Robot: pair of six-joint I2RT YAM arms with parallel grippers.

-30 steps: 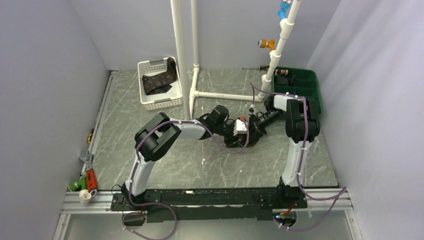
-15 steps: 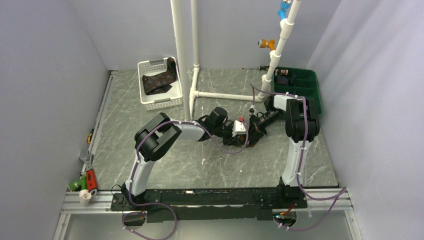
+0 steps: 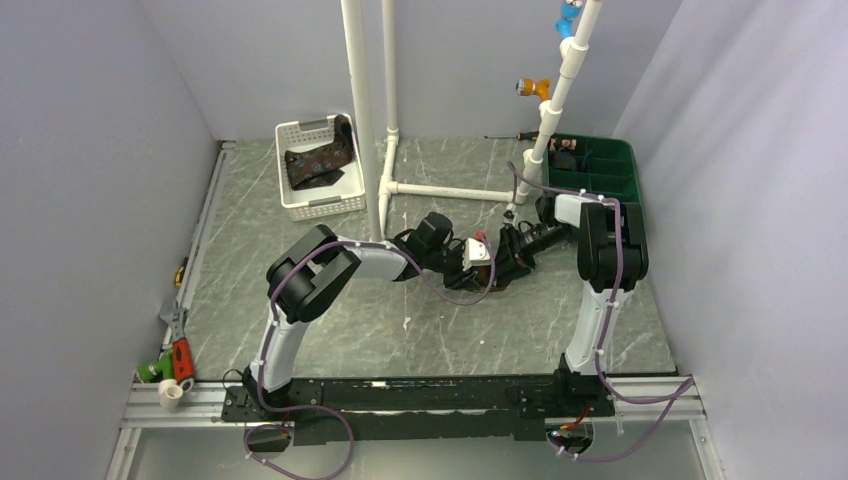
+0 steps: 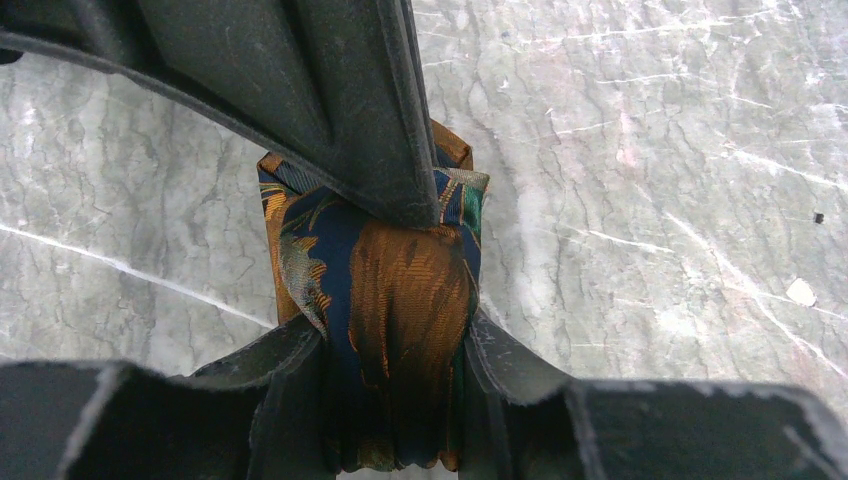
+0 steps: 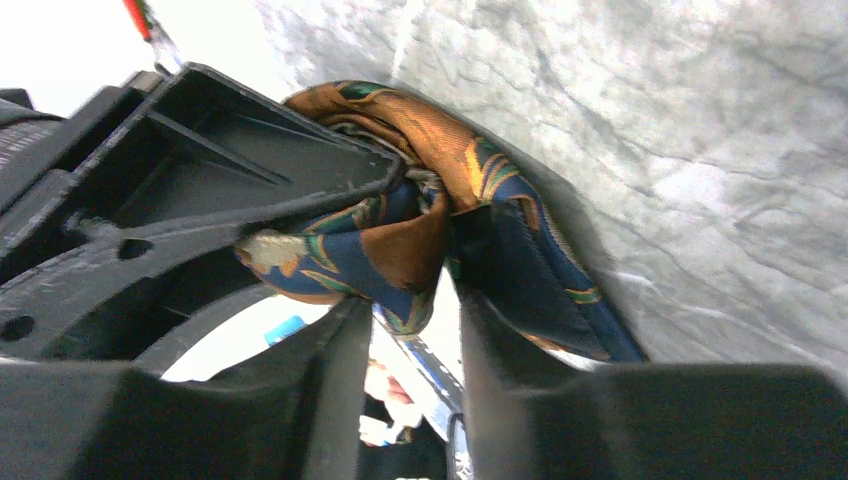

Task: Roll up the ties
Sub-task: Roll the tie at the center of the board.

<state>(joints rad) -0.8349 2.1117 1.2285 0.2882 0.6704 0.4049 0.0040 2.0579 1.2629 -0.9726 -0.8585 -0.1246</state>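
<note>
The orange, blue and teal tie (image 4: 400, 290) is wound into a compact roll on the marble table. My left gripper (image 4: 395, 342) is shut on it, one finger pressing each side of the roll. My right gripper (image 5: 412, 312) faces it from the other side and is closing, a gap still showing between its fingers (image 5: 335, 390); a fold of the tie (image 5: 440, 150) hangs just past their tips and drapes along the outer side of one. In the top view both grippers meet mid-table, left gripper (image 3: 478, 262), right gripper (image 3: 506, 256), and hide most of the roll. A second dark tie (image 3: 320, 165) lies in the white basket (image 3: 300, 207).
A white pipe frame (image 3: 440, 190) stands just behind the grippers. A green bin (image 3: 605, 170) at the back right holds a small dark item. Hand tools (image 3: 178, 355) lie along the left table edge. A screwdriver (image 3: 510, 135) rests by the back wall.
My right gripper's jaws have opened and are now closing, and that arm has shifted slightly right. The left gripper has narrowed onto the roll and stays in place.
</note>
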